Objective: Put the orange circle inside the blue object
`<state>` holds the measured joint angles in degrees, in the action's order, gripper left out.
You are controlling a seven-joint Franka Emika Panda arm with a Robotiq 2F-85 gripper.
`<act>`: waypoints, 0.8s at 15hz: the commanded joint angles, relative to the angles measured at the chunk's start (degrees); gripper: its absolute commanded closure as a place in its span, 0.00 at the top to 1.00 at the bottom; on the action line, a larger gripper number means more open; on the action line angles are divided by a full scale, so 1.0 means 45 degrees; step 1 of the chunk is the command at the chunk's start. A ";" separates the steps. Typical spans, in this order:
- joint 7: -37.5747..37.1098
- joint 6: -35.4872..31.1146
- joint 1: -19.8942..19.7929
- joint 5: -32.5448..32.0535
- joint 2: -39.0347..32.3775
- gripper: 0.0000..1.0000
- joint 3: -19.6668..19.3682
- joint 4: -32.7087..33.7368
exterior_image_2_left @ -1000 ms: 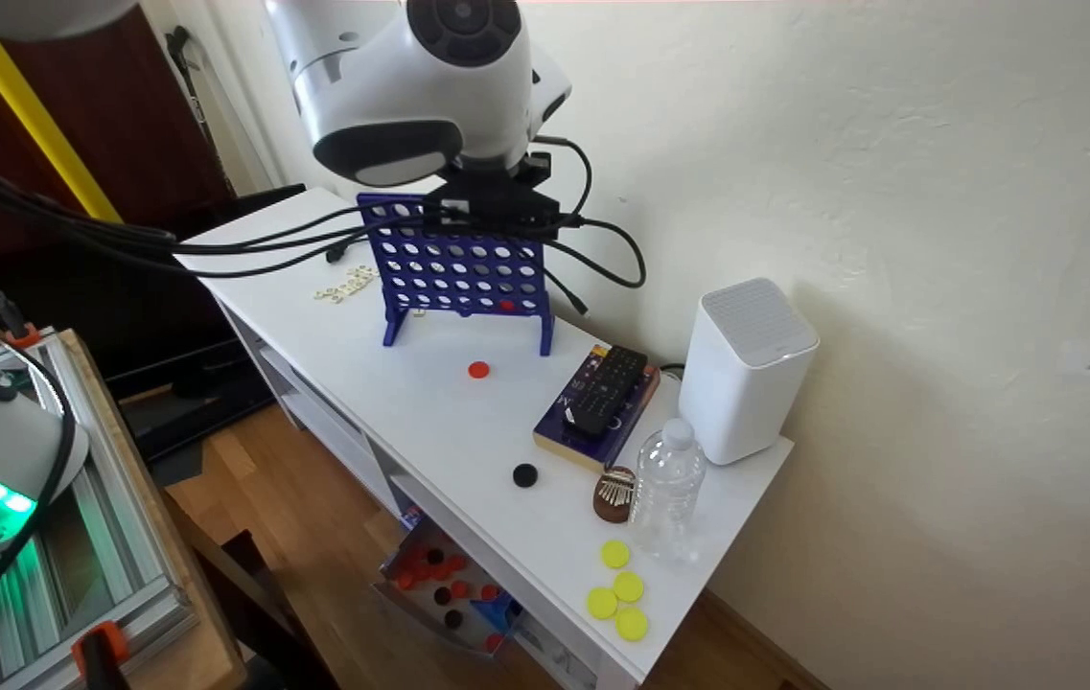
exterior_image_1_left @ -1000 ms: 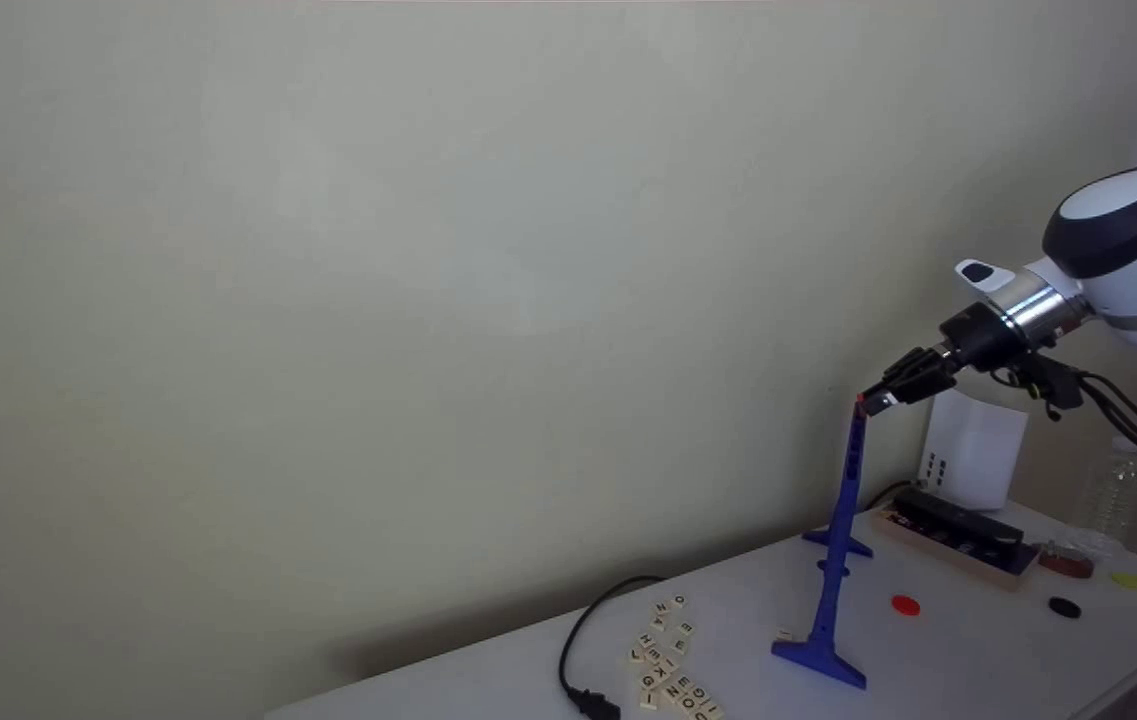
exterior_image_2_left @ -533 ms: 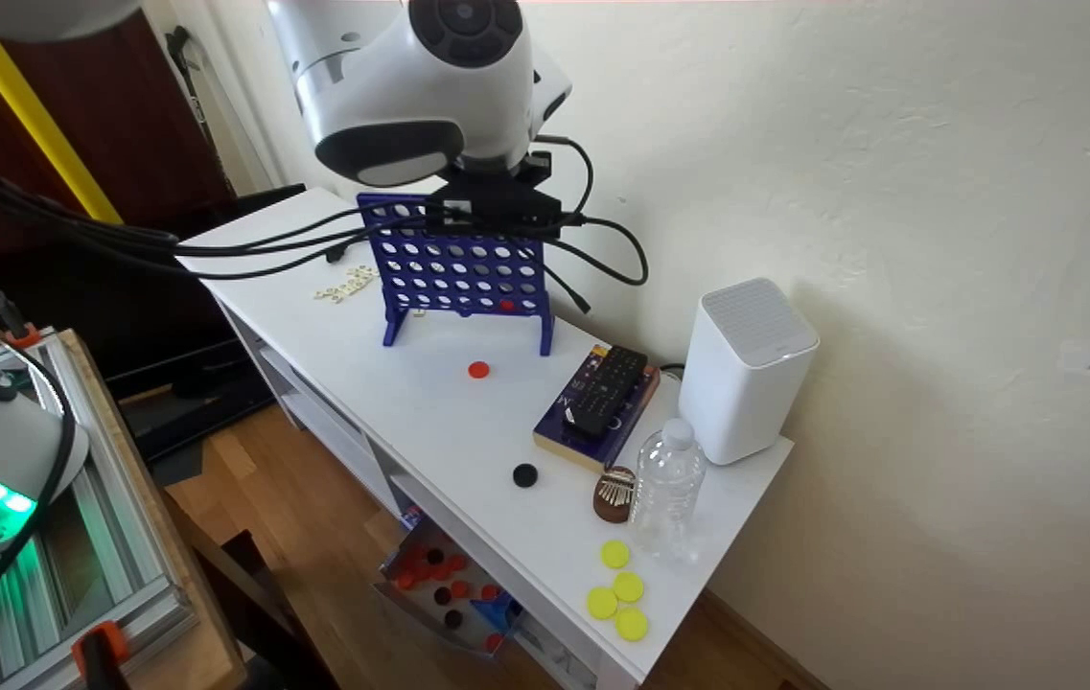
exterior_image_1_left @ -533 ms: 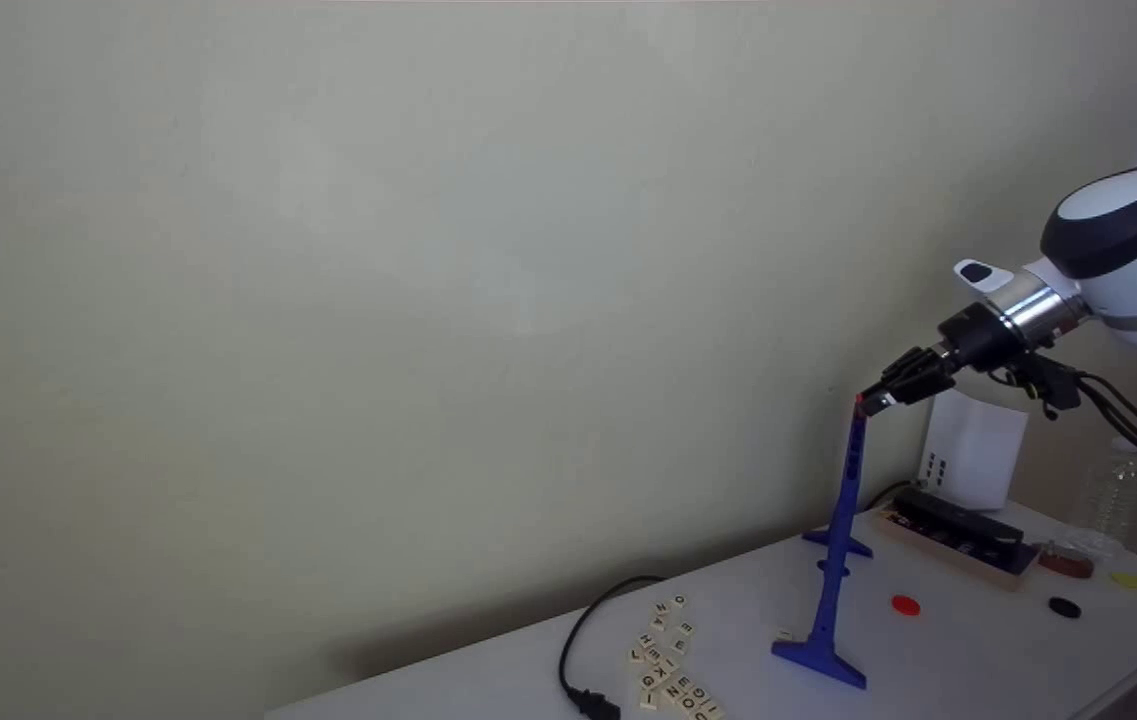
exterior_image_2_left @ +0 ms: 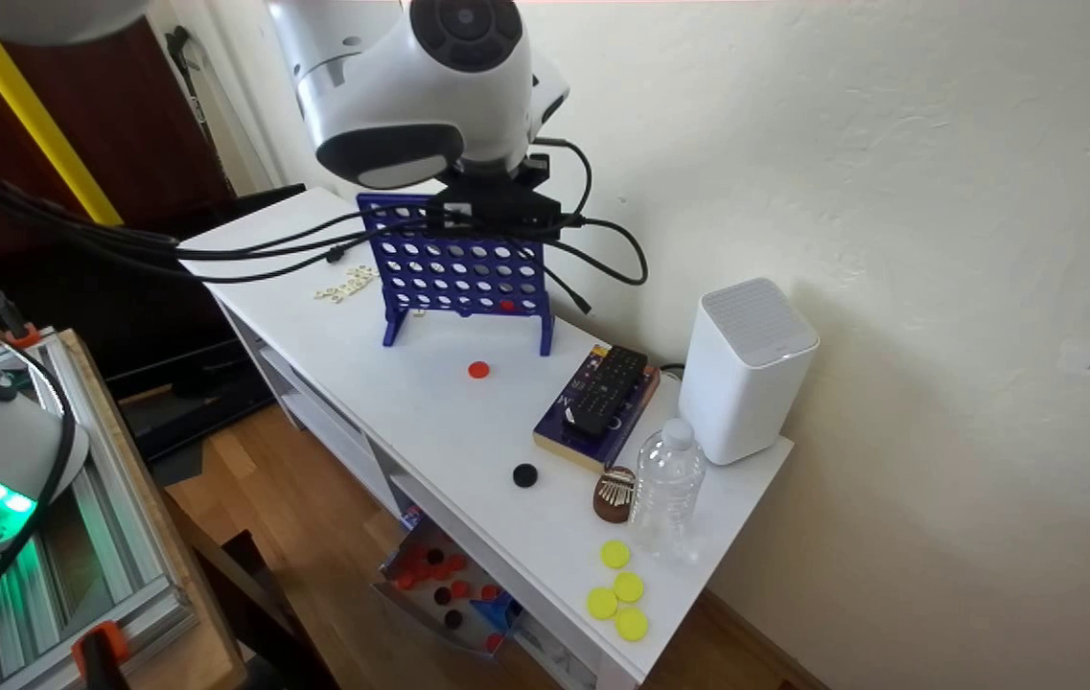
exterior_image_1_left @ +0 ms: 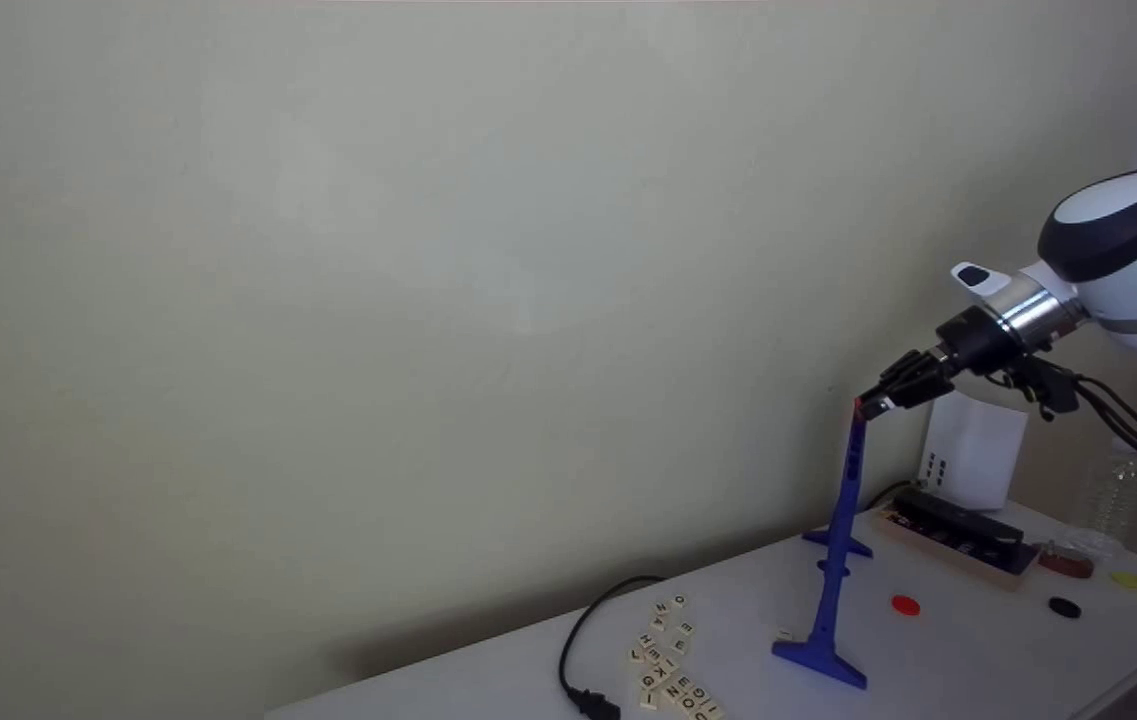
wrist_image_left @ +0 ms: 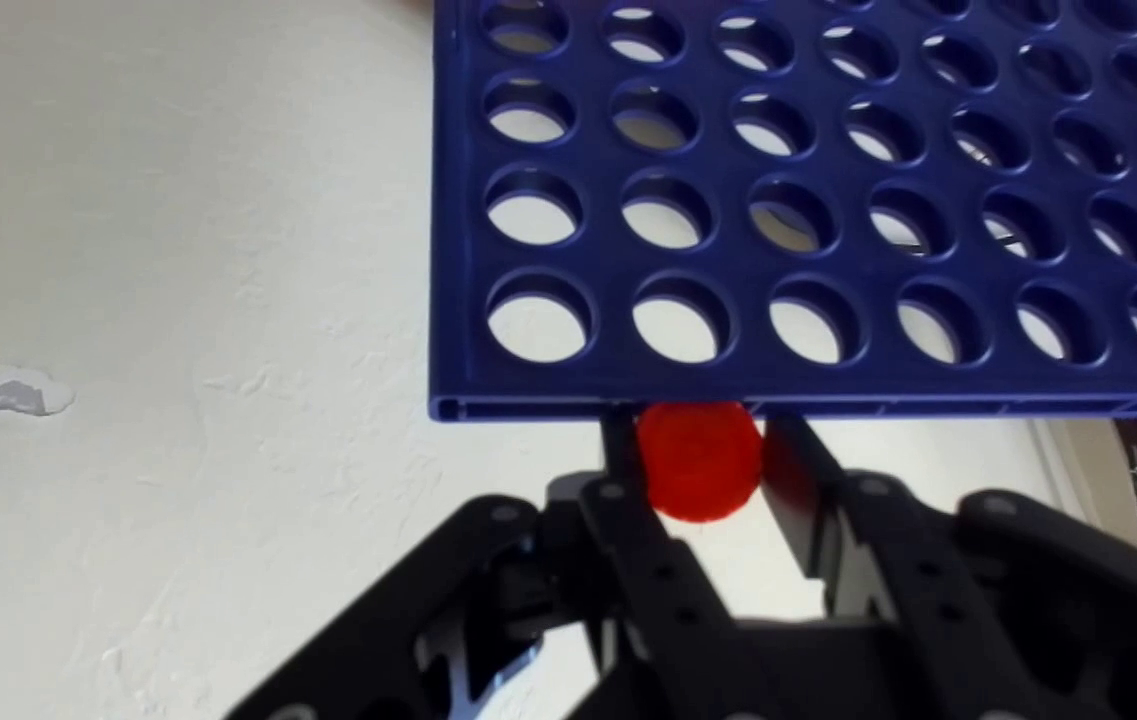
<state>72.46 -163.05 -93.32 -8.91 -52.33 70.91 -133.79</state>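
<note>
end effector (exterior_image_1_left: pixel 873 405) with disc (wrist_image_left: pixel 700 465), aslant at rack (wrist_image_left: pixel 830 130)

On the white counter (exterior_image_2_left: pixel 449 422), a blk remote (exterior_image_2_left: pixel 608 388) lies atop a book (exterior_image_2_left: pixel 568 401) nr a tall white box (exterior_image_2_left: pixel 751 383). A clear bottle (exterior_image_2_left: pixel 667 489) stands just beside a brown thumb piano (exterior_image_2_left: pixel 611 510); 4 yellow discs (exterior_image_2_left: pixel 628 586) lie nr the counter's end, w/ 1 blk disc (exterior_image_2_left: pixel 525 475) well apart. Letter tiles (exterior_image_1_left: pixel 661 672) are scattered nr a blk plug (exterior_image_1_left: pixel 596 704).
</note>
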 commanded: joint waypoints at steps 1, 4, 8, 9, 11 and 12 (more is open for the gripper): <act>0.0289 0.0018 0.0197 -0.0082 -0.0331 0.10 -0.0218 0.0270; 0.0284 0.0025 0.0225 -0.0083 -0.0302 0.10 -0.0234 0.0260; 0.0254 0.0022 0.0250 -0.0072 -0.0260 0.10 -0.0227 0.0248; 0.0250 0.0024 0.0239 -0.0068 -0.0256 0.60 -0.0215 0.0235; 0.0248 -0.0005 0.0235 -0.0065 -0.0250 0.68 -0.0225 0.0204; 0.0253 -0.0013 0.0230 -0.0061 -0.0256 0.76 -0.0223 0.0191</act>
<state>72.54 -163.07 -92.89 -8.91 -52.35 70.53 -133.66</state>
